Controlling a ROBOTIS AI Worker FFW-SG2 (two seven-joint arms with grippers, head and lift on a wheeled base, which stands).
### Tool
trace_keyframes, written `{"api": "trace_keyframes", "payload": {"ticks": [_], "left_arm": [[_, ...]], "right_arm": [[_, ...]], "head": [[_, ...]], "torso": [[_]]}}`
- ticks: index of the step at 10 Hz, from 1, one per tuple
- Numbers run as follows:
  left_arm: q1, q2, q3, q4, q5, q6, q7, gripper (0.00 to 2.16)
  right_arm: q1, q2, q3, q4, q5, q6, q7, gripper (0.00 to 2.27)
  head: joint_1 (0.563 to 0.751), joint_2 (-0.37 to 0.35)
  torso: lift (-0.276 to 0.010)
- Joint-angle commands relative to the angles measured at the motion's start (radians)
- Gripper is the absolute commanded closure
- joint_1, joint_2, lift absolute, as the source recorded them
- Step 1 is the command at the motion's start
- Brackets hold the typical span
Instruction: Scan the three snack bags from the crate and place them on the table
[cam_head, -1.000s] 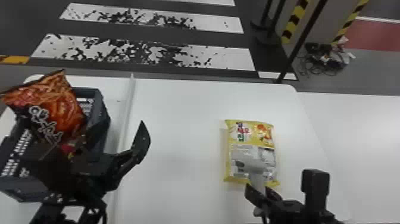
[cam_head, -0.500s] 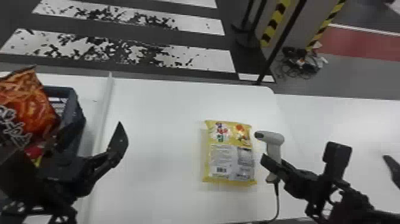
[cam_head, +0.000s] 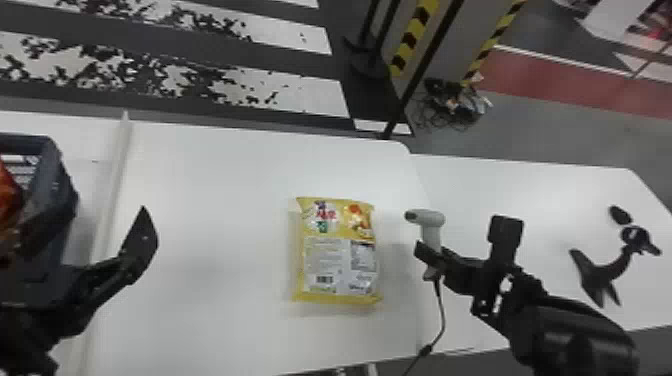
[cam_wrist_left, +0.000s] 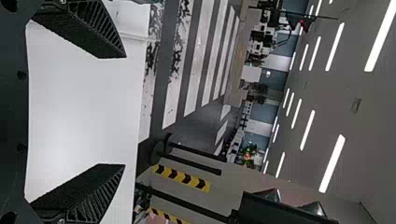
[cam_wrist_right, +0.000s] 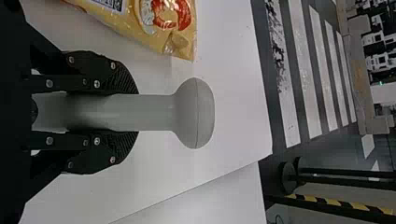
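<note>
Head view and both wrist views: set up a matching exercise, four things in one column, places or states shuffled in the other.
1. yellow snack bag
2. crate
3. scanner
4. left gripper

A. held in the right gripper
B. fingers apart, nothing between them
C. lying on the table, printed side up
D. a red-orange bag in it

Pairs: 1-C; 2-D; 3-A; 4-B
</note>
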Motion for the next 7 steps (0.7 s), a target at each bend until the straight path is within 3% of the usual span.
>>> {"api": "trace_keyframes", "payload": {"ticks": [1, 3, 4, 5, 7], "left_arm": [[0.001, 0.002, 0.008, 0.005, -0.002, 0.002, 0.000, 0.03], [0.007, 0.002, 0.014, 0.005, 0.000, -0.001, -0.002, 0.03], [0.007, 0.002, 0.011, 0.005, 0.000, -0.001, -0.002, 0.03], [0.003, 0.002, 0.005, 0.005, -0.002, -0.001, -0.002, 0.03], [0.003, 0.001, -0.007, 0.002, -0.006, -0.001, -0.002, 0.03]], "right_arm": [[-0.062, -0.030, 0.041, 0.140, 0.047, -0.043, 0.013, 2.25], [-0.105, -0.043, 0.073, 0.226, 0.101, -0.074, 0.012, 2.22], [-0.107, -0.044, 0.073, 0.235, 0.101, -0.077, 0.010, 1.52], [-0.093, -0.044, 0.067, 0.220, 0.096, -0.092, 0.007, 0.00], [0.001, -0.043, 0.024, 0.060, 0.013, -0.104, 0.007, 0.04]], "head": [[0.695, -0.350], [0.695, -0.350], [0.695, -0.350], [0.695, -0.350], [0.695, -0.350]], "torso": [[-0.062], [-0.062], [-0.062], [-0.062], [-0.062]]}}
